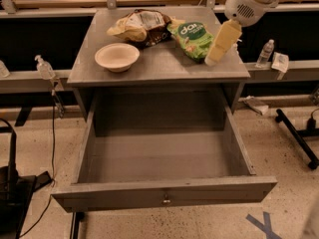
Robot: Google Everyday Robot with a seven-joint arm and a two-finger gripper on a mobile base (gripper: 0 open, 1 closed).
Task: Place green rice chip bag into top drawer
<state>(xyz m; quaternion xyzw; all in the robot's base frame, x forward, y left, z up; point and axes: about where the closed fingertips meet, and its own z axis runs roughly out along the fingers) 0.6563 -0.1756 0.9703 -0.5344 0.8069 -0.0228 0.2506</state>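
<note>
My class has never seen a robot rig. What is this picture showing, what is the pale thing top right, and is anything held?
One camera looks down at a grey cabinet from its front. The pale thing is a robot arm; its gripper hangs close beside the green rice chip bag, which lies on the cabinet top, not held. Beside it sit a brown snack bag and a white bowl. Below, the top drawer stands pulled out, empty.

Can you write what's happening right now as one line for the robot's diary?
gripper: above tabletop, beside green bag | green bag: lying on tabletop | drawer: open | bowl, brown bag: on tabletop
</note>
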